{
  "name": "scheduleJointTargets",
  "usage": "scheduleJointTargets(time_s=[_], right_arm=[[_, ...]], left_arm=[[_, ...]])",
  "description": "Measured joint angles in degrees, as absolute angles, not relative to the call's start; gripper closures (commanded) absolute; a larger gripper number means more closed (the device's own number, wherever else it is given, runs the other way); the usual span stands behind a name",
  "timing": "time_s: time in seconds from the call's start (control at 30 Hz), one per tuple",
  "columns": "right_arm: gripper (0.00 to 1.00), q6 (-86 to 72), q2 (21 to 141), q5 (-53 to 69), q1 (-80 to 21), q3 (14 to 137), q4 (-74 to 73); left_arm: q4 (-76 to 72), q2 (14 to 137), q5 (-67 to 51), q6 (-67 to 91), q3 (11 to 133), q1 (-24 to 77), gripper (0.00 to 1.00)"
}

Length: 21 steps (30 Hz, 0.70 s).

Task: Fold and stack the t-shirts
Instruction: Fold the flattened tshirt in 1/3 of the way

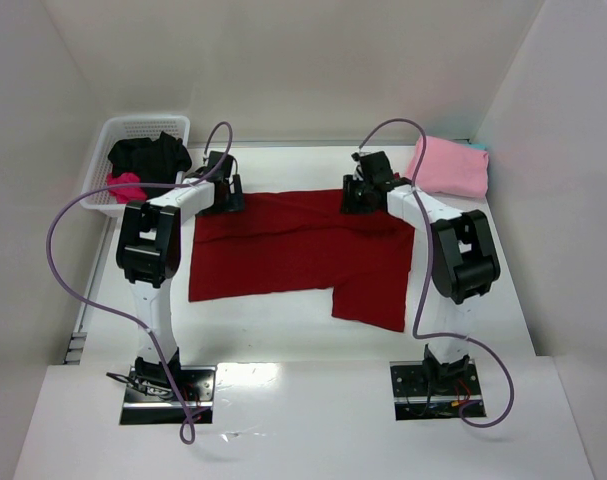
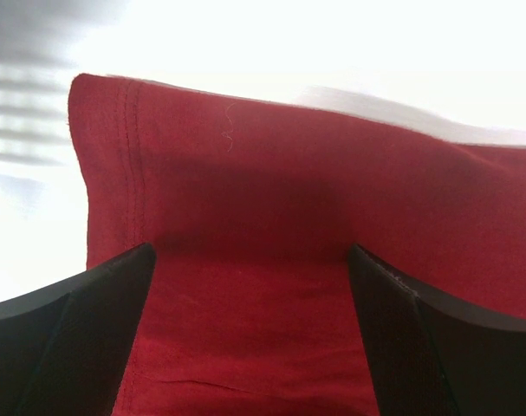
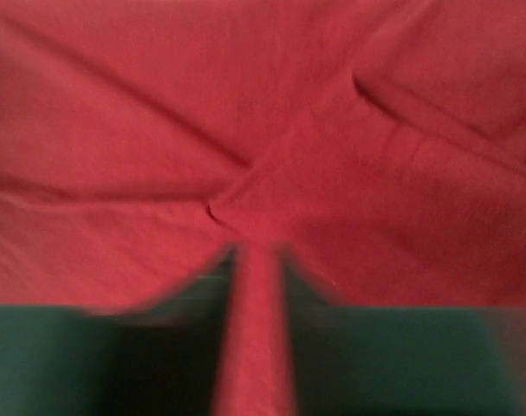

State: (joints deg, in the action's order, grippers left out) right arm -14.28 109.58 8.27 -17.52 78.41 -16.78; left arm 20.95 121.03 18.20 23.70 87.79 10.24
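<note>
On the white table (image 1: 273, 330), centre: one dark red t-shirt of soft cloth (image 1: 303, 255), spread flat and creased, its right part reaching nearer the arm bases than its left.

Surroundings, as I see them from the top camera:
- One light pink t-shirt, folded square (image 1: 451, 165), at the far right of the table, apart from the red cloth.
- Two purple cables, one looping over each arm. Neither lies on the shirt.
- White enclosure walls on three sides.

Grippers, both at the shirt's far edge:
- Left gripper (image 1: 223, 190), at the far left corner. The top view hides its jaws. The left wrist camera shows the black fingers (image 2: 98, 321) spread wide over the cloth, with the stitched hem (image 2: 128, 173) and the corner ahead of them, and nothing is pinched.
- Right gripper (image 1: 361, 195), at the far right of the shirt's edge, with its jaws hidden from above by the wrist. The right wrist camera, blurred, shows the fingers (image 3: 159, 347) partly open above the red cloth, and nothing is pinched.

Container:
- One white perforated plastic basket (image 1: 148, 122), at the far left corner beside the left arm. It contains one crumpled black t-shirt (image 1: 151, 153) and, nearer me, one magenta t-shirt (image 1: 125, 186), both unfolded.
</note>
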Motion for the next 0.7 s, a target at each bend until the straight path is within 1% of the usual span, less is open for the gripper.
scheduleJointTargets(time_s=[0.03,0.07,0.17,0.27,0.53,0.7], right_arm=[[0.31,-14.13,109.12,7.66,-17.82,77.58,-16.99],[0.29,-14.02,108.97,7.09,-17.93,77.41,-17.32],[0.29,-13.15,109.14,5.06,-18.13,78.48,-18.55],[0.27,-12.97,110.24,3.51,-18.13,81.67,-19.09],[0.27,-12.97,118.24,-0.69,-18.13,92.68,-20.53],[0.28,-13.26,122.28,-3.20,-18.13,94.72,-22.70]], left_arm=[[20.93,121.03,18.17,23.59,87.79,10.24,0.01],[20.95,121.03,18.20,23.46,87.79,10.24,0.01],[20.84,121.03,18.17,22.81,87.79,10.26,0.01],[20.82,121.03,18.15,22.63,87.83,10.28,0.01],[20.95,121.32,17.76,22.50,88.20,10.28,0.01],[20.95,121.32,17.65,22.48,88.20,10.22,0.01]])
